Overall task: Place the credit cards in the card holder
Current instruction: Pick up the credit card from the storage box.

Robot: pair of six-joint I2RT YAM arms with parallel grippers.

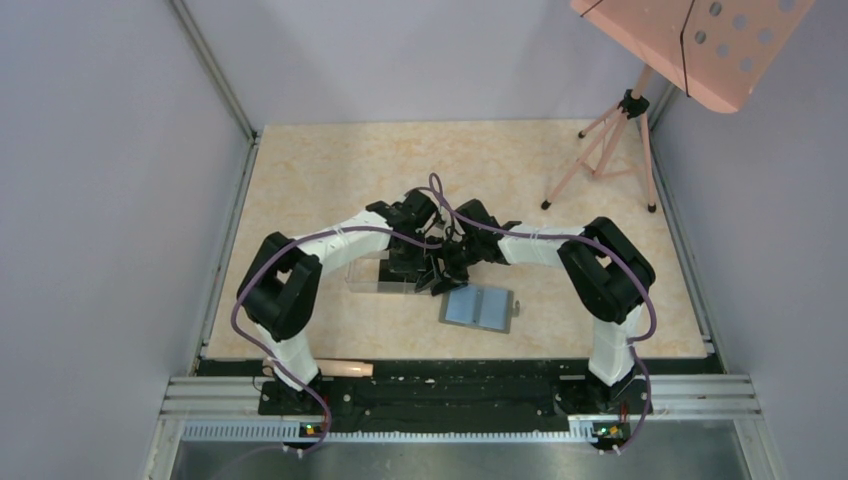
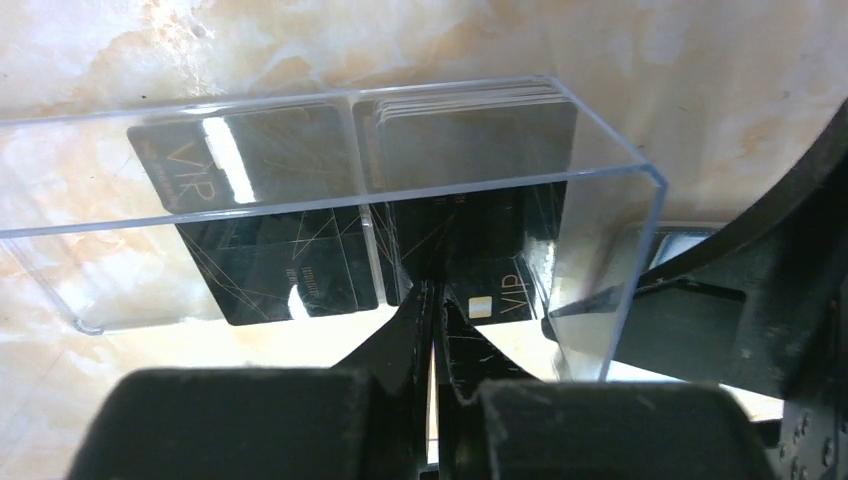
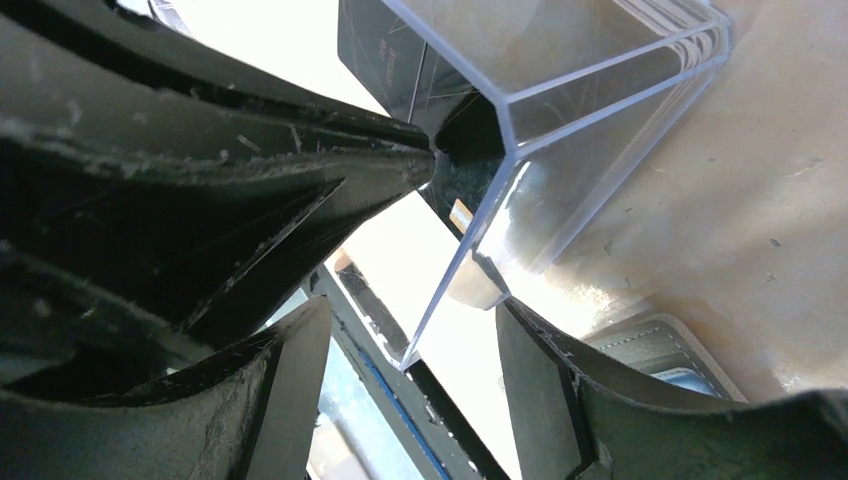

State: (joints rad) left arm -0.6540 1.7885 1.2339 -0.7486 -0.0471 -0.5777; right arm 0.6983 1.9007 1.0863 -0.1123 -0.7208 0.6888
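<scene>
A clear plastic box (image 2: 300, 150) on the table holds two stacks of black credit cards (image 2: 270, 270). My left gripper (image 2: 435, 295) reaches into its right end, shut, with the tips against a VIP-marked card (image 2: 505, 295). I cannot tell whether that card is pinched. In the right wrist view the right gripper (image 3: 412, 305) is open, with the box's end corner (image 3: 470, 280) between its fingers. From above, both grippers (image 1: 428, 273) (image 1: 452, 268) meet at the box (image 1: 372, 276). The card holder (image 1: 478, 308) lies open just in front, blue-gray side up, and its edge (image 3: 670, 345) shows beside the right finger.
A pink perforated board (image 1: 690, 40) on a tripod (image 1: 600, 160) stands at the back right. A wooden stick (image 1: 335, 368) lies by the near rail. Grey walls close in the table's left and right sides.
</scene>
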